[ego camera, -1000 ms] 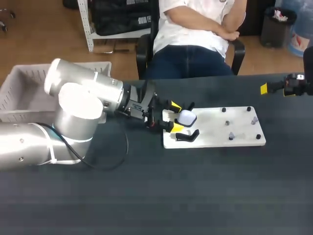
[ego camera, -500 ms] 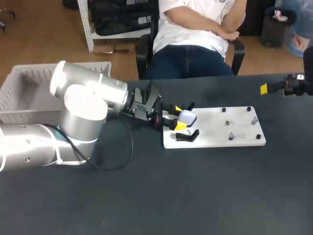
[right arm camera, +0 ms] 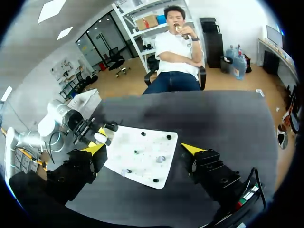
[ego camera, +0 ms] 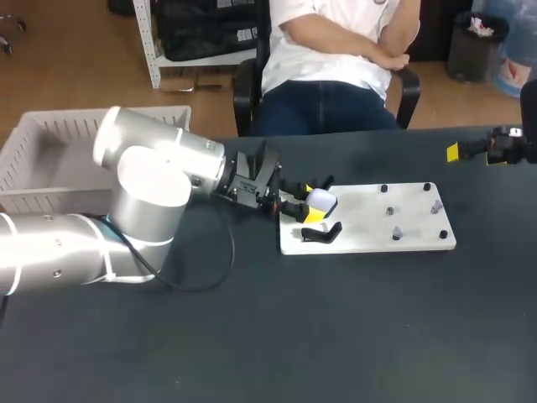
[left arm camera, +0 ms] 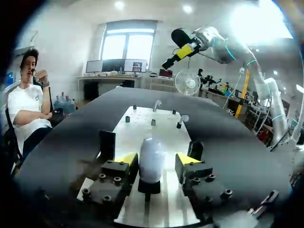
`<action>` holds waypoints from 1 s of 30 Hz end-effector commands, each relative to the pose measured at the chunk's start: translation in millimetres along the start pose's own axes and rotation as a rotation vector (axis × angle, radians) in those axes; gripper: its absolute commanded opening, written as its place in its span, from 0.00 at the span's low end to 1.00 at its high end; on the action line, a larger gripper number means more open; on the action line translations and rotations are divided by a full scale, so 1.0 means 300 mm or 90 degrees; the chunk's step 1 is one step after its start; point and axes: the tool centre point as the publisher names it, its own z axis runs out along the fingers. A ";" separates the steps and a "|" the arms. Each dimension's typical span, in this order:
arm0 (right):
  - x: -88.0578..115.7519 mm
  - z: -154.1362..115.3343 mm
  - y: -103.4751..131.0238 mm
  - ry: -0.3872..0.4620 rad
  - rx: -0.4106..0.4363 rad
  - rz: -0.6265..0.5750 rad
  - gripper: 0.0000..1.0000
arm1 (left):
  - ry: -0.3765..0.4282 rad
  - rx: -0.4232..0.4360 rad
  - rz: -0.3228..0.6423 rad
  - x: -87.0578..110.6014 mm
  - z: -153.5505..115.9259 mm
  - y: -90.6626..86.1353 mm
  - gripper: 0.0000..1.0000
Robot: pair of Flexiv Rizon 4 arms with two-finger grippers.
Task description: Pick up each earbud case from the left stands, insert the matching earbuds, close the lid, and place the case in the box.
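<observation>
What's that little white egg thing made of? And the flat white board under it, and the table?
The earbud case looks like smooth plastic: rounded, with a soft shine. The white board looks like hard plastic, flat and matte; painted metal is possible. The table top seems a dark, dull mat or cloth, showing no reflections.

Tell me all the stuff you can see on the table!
Rounded white earbud case: one, white, on a stand at the board's left end, between the left gripper's fingers.
Empty black stand: one, black, on the board beside the case.
Small pale earbuds: two seen clearly, whitish, on the board's right half.
Flat white board: one, white, mid-table.
Slatted grey plastic box: one, grey, at the table's left.
Left gripper: open, around the case.
Right gripper: open, empty, above the table's right.
</observation>
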 end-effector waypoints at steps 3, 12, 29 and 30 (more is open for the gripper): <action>0.000 0.000 0.000 0.000 0.000 0.000 1.00 | 0.004 0.005 -0.005 0.002 0.007 0.018 0.47; 0.000 0.000 0.000 0.000 0.000 0.000 1.00 | 0.005 0.010 -0.013 0.008 0.011 0.023 0.35; 0.000 0.000 0.000 0.000 0.000 0.000 1.00 | 0.001 0.002 -0.012 0.006 0.000 0.020 0.00; 0.000 0.000 0.000 0.000 0.000 0.000 1.00 | -0.001 0.000 -0.010 0.001 -0.004 0.018 0.00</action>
